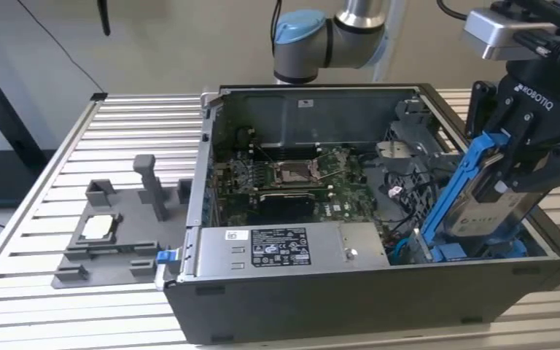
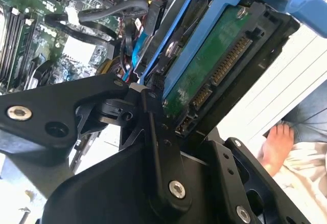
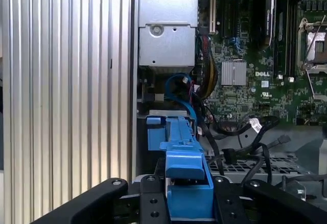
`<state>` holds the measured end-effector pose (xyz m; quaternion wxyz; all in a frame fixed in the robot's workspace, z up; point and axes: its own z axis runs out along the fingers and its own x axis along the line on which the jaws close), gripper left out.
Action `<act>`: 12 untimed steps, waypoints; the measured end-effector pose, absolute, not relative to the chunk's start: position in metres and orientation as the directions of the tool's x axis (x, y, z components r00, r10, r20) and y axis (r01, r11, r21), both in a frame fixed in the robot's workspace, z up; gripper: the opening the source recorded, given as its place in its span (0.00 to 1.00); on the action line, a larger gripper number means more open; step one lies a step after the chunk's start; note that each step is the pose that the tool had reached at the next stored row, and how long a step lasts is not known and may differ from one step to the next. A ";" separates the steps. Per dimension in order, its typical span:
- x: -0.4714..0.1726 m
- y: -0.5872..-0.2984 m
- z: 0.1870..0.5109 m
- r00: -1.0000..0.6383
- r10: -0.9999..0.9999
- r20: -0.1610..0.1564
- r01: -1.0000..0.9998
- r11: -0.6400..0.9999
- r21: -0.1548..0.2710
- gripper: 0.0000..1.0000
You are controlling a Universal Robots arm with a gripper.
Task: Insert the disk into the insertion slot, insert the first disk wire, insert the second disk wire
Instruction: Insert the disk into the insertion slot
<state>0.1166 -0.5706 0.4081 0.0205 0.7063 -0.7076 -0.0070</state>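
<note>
— How are the fingers set?

— They are clenched on the disk. The gripper is seen at the exterior view's right, above the open computer case. The disk's blue frame is pinched between the two black fingers. In the first wrist view the blue end tab is seen gripped between them.

— And where is the disk held?

— It is held tilted, its upper end leaning to the exterior view's right. Its lower end is down inside the case at the insertion slot, the dark bay with blue plastic parts. Whether the lower end touches the bay cannot be told.

— What is shown of the disk's underside?

— In the second wrist view its green circuit board and a row of gold connector contacts are turned to the camera.

— Is any writing to be seen?

— A pale label with dark print is seen on the disk's face in the exterior view. A white printed label is carried by the grey power-supply box, which is set along the case's near wall. White lettering is marked on the gripper's black body.

— And around it?

— The green motherboard is laid in the case's floor. In the first wrist view loose black cables are seen over it, beside the disk. The case is stood on a slatted metal counter, with a grey fixture placed beside it at the exterior view's left.
</note>
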 end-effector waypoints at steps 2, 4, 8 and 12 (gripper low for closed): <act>0.118 -0.571 0.406 -0.001 -1.000 0.017 -0.999 0.002 0.039 0.33; 0.119 -0.571 0.404 -0.001 -1.000 0.013 -0.999 0.002 0.039 0.33; 0.119 -0.571 0.399 -0.001 -1.000 0.006 -0.999 0.002 0.039 0.33; 0.119 -0.571 0.392 -0.001 -1.000 0.005 -0.999 0.002 0.039 0.33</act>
